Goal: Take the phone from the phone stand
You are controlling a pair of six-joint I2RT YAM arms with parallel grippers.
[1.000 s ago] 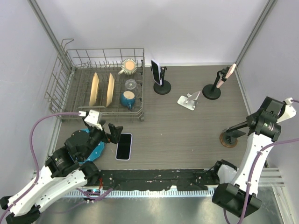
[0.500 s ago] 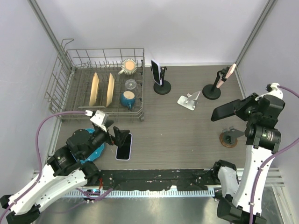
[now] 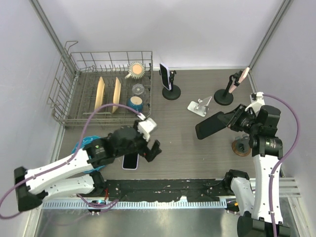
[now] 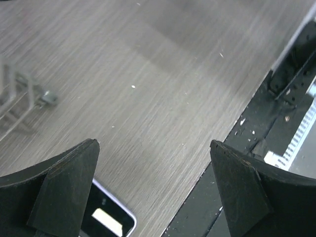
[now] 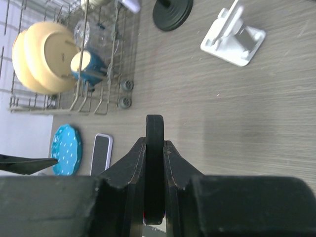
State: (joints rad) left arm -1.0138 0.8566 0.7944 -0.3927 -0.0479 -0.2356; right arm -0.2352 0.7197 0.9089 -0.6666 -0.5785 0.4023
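Right gripper [image 3: 231,121] clamped on black phone [image 3: 210,125] mid-right, stand [image 3: 241,146] below, left gripper [image 3: 149,148] gaping beside flat phone [image 3: 130,162], dish rack [image 3: 106,53] upper-left.

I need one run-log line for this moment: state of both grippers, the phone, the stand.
left gripper: open, holding nothing | right gripper: shut on black phone | phone stand: empty | task: phone off stand, held clear of it

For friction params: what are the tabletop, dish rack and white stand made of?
Tabletop: matte grey wood-grain laminate, judging by fine streaks. Dish rack: thin grey metal wire, possibly coated. White stand: smooth plastic or painted metal; cannot tell.
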